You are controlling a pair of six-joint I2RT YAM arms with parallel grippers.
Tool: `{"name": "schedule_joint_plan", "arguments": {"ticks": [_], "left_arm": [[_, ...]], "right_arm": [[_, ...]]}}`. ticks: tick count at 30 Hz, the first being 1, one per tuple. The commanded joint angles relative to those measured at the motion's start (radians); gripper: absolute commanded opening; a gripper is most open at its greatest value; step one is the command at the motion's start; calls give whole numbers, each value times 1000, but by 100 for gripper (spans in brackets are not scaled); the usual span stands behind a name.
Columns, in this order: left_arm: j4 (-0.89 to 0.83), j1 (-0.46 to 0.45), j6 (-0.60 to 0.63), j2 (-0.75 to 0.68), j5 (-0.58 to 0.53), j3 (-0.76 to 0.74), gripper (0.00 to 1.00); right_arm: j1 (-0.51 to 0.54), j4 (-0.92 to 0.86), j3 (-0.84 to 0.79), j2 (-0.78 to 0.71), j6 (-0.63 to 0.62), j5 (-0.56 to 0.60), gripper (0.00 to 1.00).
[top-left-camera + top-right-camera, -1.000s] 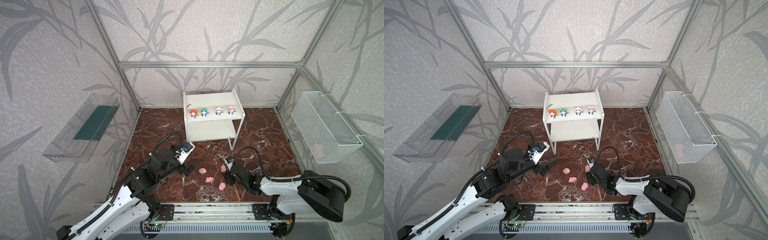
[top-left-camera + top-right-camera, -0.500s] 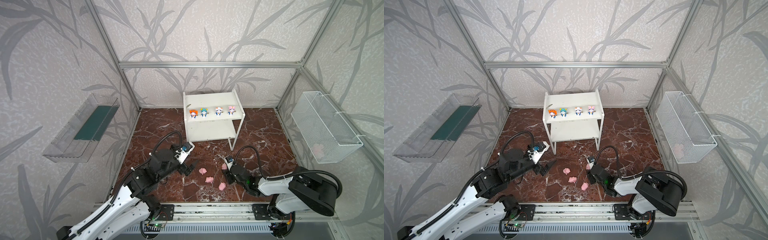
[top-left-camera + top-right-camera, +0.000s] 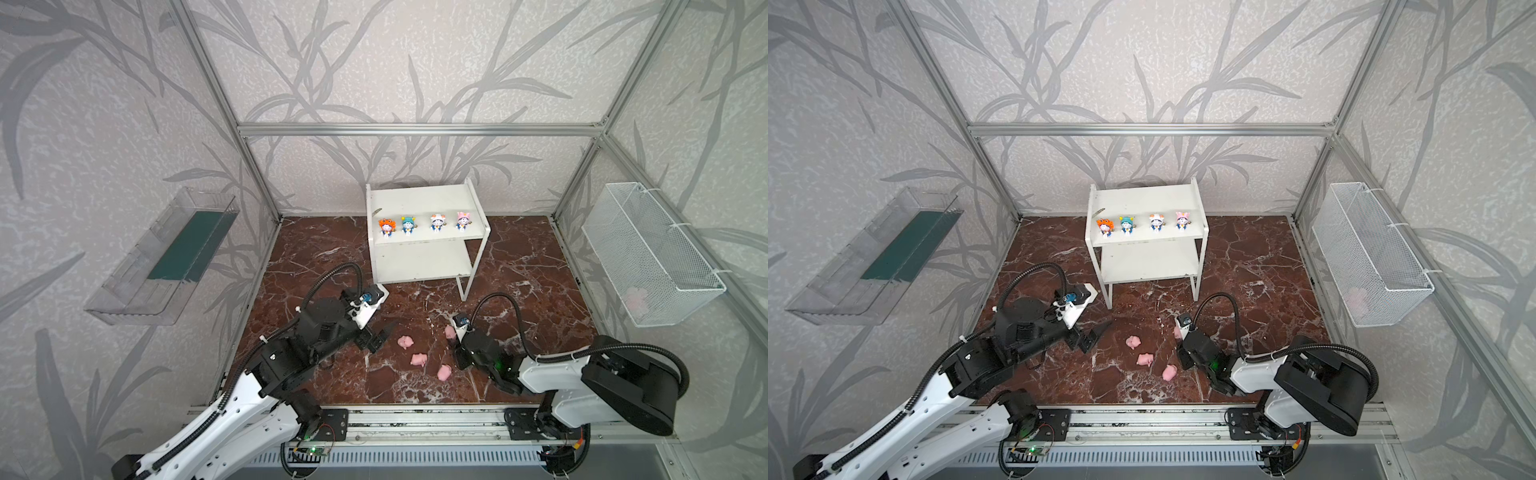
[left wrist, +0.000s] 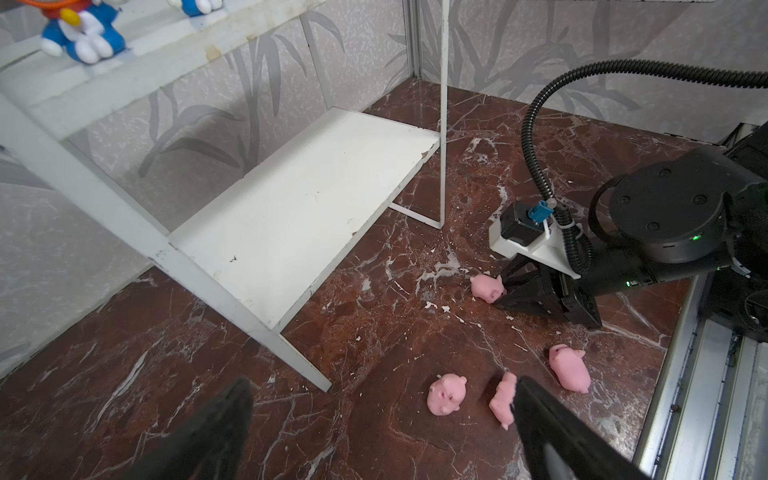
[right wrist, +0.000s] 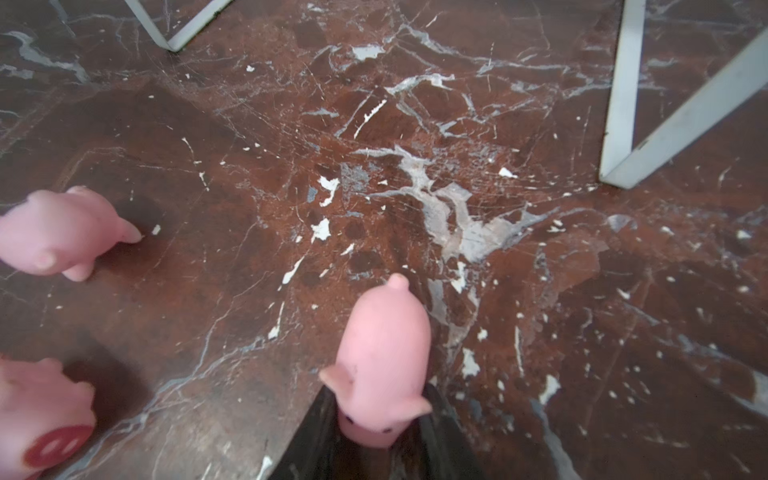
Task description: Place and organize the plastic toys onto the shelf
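Observation:
Four white-and-blue figurines [image 3: 408, 225] stand in a row at the front of the white shelf's [image 3: 419, 195] top board. On the marble floor in front lie several pink pigs. My right gripper [image 5: 380, 415] is low on the floor, shut on one pig's [image 5: 382, 357] head, a finger pressed against each side; both top views show this pig [image 3: 449, 331] [image 3: 1178, 330] just ahead of the wrist. The three loose pigs [image 3: 405, 341] [image 3: 418, 359] [image 3: 444, 372] lie between the arms. My left gripper [image 3: 382, 337] hovers open to their left, holding nothing; one pig [image 4: 503, 399] lies beside its finger.
A clear tray with a green base [image 3: 174, 253] hangs on the left wall. A white wire basket [image 3: 648, 253] on the right wall holds something pink [image 3: 636, 297]. The shelf's thin legs [image 5: 623, 124] stand just beyond the pigs, its lower board [image 4: 299, 199] near the left gripper.
The right gripper's jaws have closed in from wide apart onto the pig's head. The left arm and the loose pigs have stayed put.

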Motion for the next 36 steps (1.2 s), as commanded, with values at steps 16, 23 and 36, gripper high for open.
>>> {"name": "schedule_joint_plan", "arguments": {"ticks": [16, 23, 36], "left_arm": [[1, 9, 7, -14, -2, -9, 99], [-28, 10, 21, -37, -53, -12, 99], [-73, 9, -9, -87, -227, -15, 99]], "right_arm": [[-2, -158, 208, -187, -122, -70, 31], [-2, -153, 431, -62, -171, -99, 31], [0, -35, 678, 189, -185, -113, 31]]}}
